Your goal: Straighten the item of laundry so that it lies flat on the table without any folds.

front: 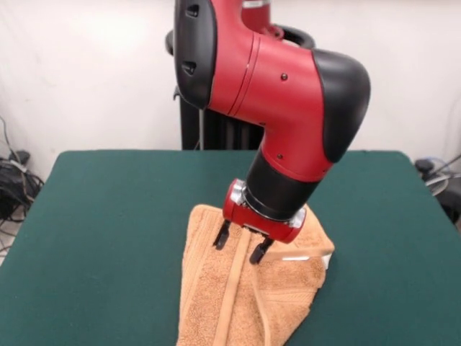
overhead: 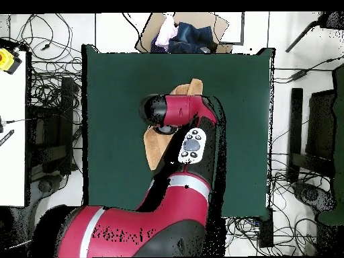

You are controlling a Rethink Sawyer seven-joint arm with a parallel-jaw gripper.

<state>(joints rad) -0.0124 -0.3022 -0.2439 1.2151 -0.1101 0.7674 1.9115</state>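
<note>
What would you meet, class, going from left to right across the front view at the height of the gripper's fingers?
Bare green table → left part of the peach towel → open gripper → towel's folded right corner → bare table again.

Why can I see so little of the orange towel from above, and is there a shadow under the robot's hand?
Overhead view: the red arm covers most of the towel, so only bits peek out. Front view: the light is soft and even, the open hand casts just a faint shadow on the towel, and the green table shows no glare.
</note>
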